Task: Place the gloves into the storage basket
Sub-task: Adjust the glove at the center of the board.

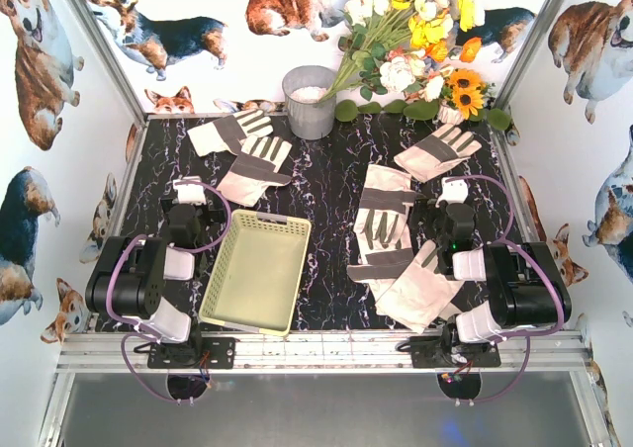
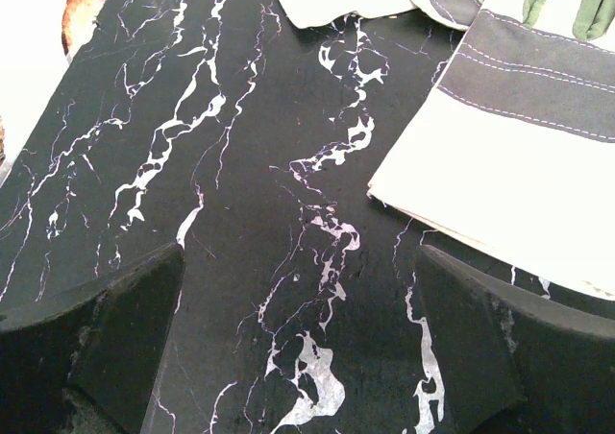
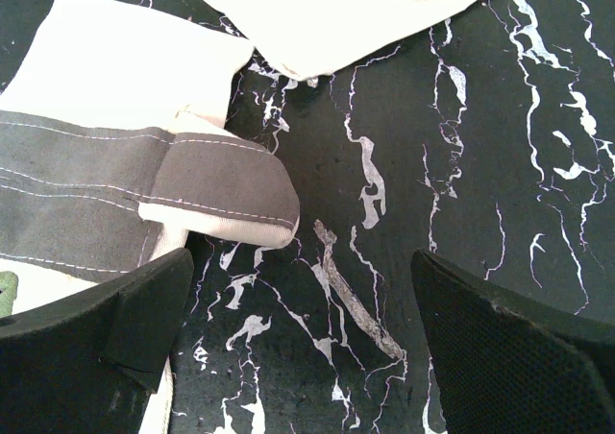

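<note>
Altogether one storage basket (image 1: 257, 274) stands on the desk (image 1: 326, 195), near the front and between the two arms, and no glove is inside it. Two gloves (image 1: 259, 165) lie behind it, beside one grey bucket (image 1: 309, 101). One more glove (image 1: 440, 150) lies at the right rear. In front of that glove is a pile (image 1: 396, 259) of at least three overlapping gloves; the exact number I cannot tell. The left end effector (image 2: 298, 300) has its fingers spread over bare desk and grips nothing. The right end effector (image 3: 303, 309) is also spread and empty, with its left finger (image 3: 106, 348) over a glove's edge.
</note>
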Available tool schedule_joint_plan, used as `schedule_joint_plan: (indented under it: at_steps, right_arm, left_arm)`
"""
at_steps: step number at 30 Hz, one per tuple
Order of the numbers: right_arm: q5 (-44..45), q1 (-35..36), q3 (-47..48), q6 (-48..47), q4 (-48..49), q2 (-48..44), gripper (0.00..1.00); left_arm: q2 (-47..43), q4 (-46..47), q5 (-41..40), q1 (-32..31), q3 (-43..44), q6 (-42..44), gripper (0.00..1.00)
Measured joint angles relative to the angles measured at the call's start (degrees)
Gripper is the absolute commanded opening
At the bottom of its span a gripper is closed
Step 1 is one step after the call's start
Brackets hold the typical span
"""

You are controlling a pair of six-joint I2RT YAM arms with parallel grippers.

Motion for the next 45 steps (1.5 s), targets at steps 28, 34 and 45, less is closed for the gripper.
schedule_joint_plan:
  at_steps: [28, 34, 45]
  right_arm:
    - [11.96, 0.00, 5.73, 7.96, -26.29, -34.01, 1.00]
    - [20.39, -1.07, 24.85, 18.69, -55.95, -34.73, 1.00]
    - [-0.94, -2.58, 41.92, 30.23, -79.06, -23.02, 0.87]
  left_arm:
    - [-22.10, -42.73, -11.87, -1.14, 20.06, -8.68, 1.00]
    - [-17.25, -68.43, -10.43, -0.96, 39.76, -12.48, 1.00]
    - [-7.93, -85.88, 3.43, -1.20, 55.12, -12.04, 0.99]
